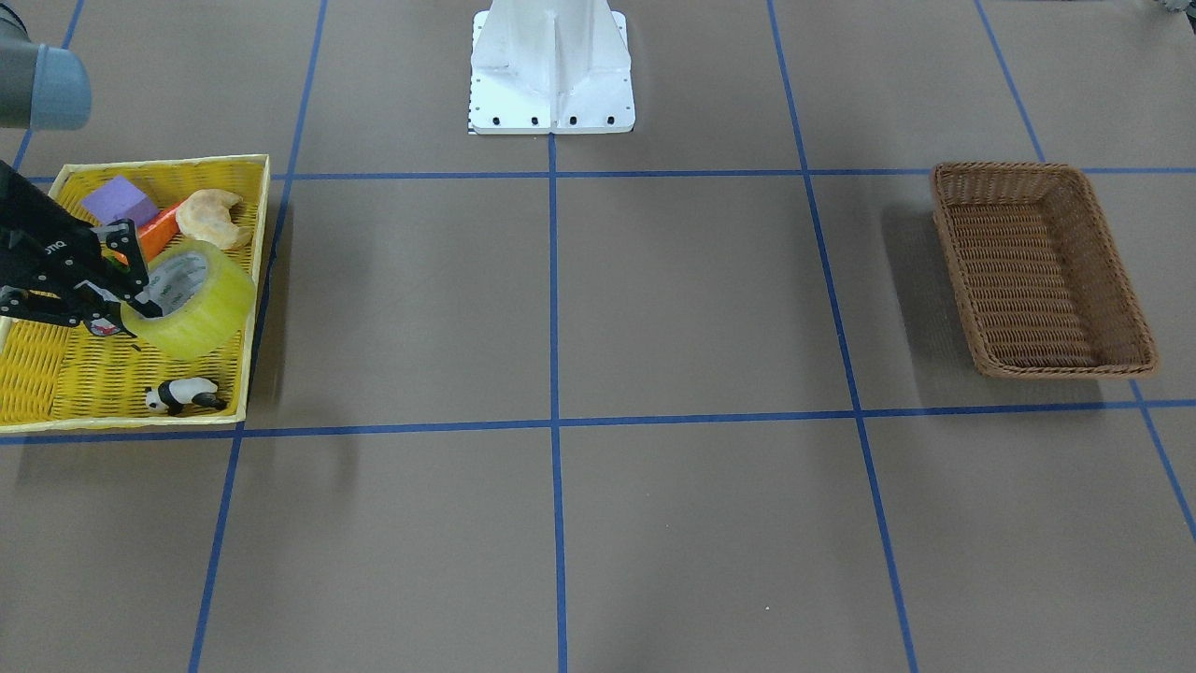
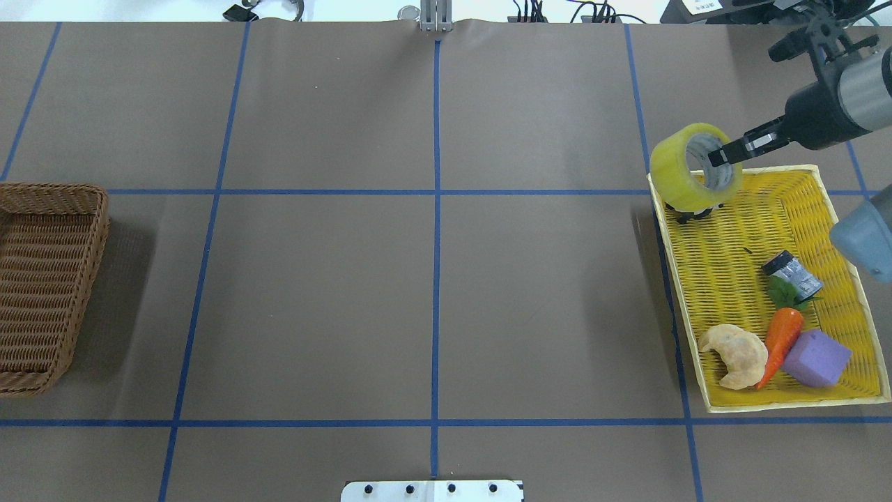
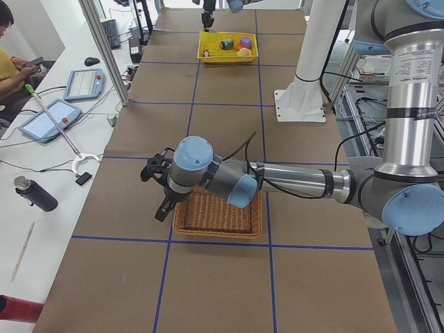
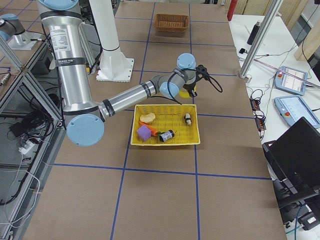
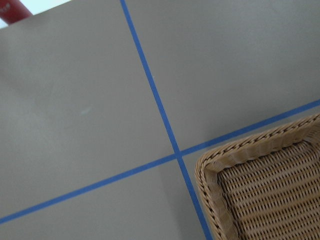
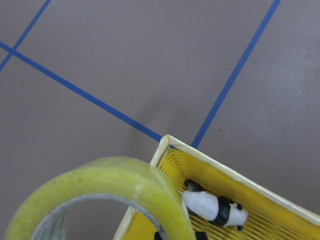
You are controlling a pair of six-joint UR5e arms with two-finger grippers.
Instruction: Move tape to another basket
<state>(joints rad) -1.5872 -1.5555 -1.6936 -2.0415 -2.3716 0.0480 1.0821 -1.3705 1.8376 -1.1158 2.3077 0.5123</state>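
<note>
i'm holding the tape (image 2: 670, 174) over the tray (image 2: 718, 279) corner
right fingers (image 2: 730, 151) are pinching just its wall; tilted, it may slip during the long haul to the basket (image 2: 103, 223).

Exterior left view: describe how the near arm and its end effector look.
The left arm has silver-grey metal tubes joined by rounded pale blue caps. A thin black cable loops off its wrist. The left end effector is black and angular. Its upright segment carries a small printed label.
</note>
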